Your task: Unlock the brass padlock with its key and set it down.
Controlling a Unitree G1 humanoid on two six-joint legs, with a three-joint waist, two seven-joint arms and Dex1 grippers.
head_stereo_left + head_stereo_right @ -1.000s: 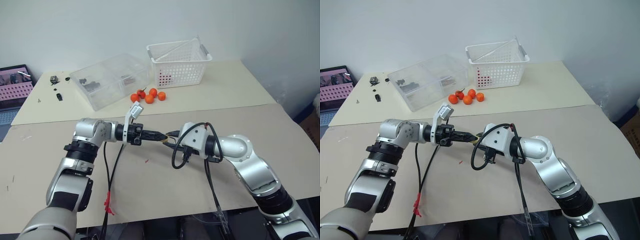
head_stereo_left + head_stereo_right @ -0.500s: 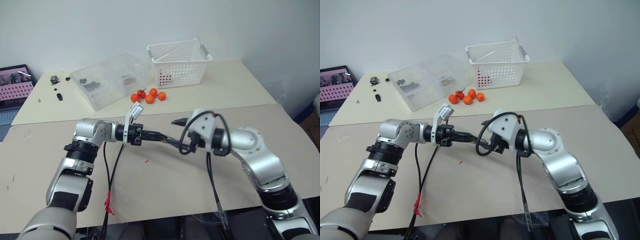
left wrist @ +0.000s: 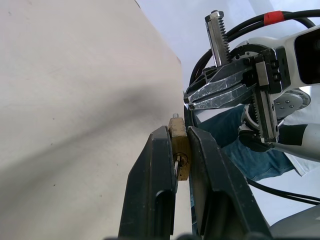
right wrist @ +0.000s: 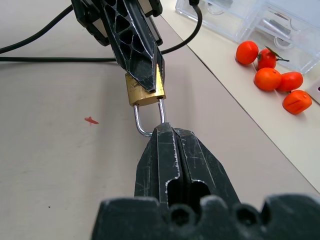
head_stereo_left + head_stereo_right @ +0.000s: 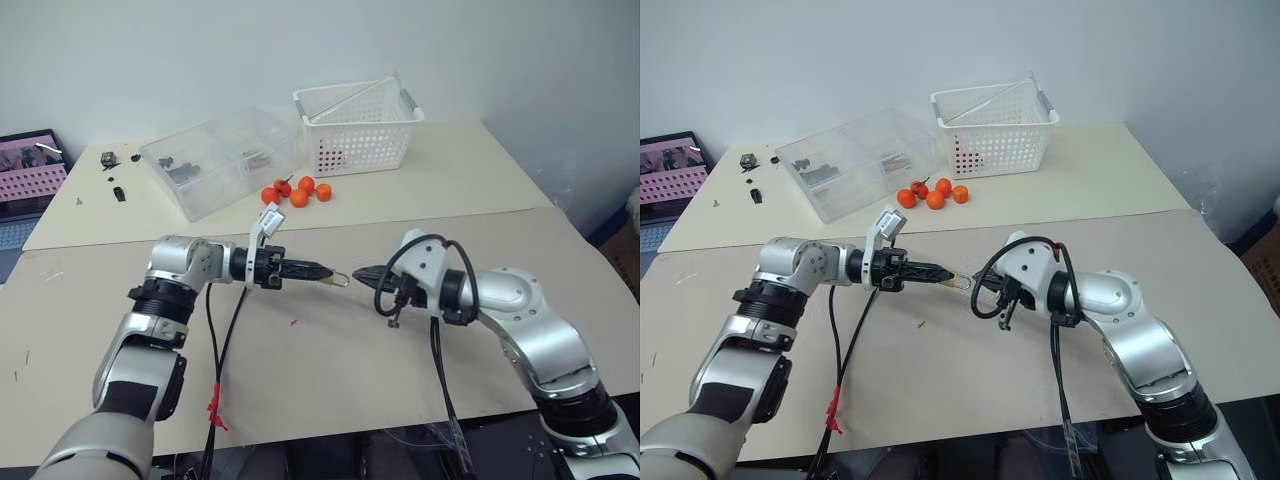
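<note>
Since the earlier frames, the right gripper (image 5: 362, 273) has drawn back from the left gripper (image 5: 322, 271), and its fingers, spread half a second ago, are now clenched together on nothing, with their tips just beside the shackle. The two arms meet above the beige table (image 5: 330, 370), well clear of its surface. Behind it, on a paler table (image 5: 450, 170), stand a white basket (image 5: 357, 125) and a clear plastic box (image 5: 220, 160), with a cluster of small orange fruits (image 5: 298, 191) between and in front of them. The left gripper points level toward the right arm, its two black fingers (image 3: 157, 185) clamped on the sides of the brass padlock (image 4: 145, 92), gripping the body. The padlock is thus held in the air between the two grippers, with its silver shackle (image 4: 142, 120) projecting toward the right gripper. A small silvery part, possibly the key (image 3: 177, 165), shows at the padlock's end between the left fingers; it cannot be identified with certainty. A small red speck (image 5: 293, 322) lies on the beige table below the padlock.
</note>
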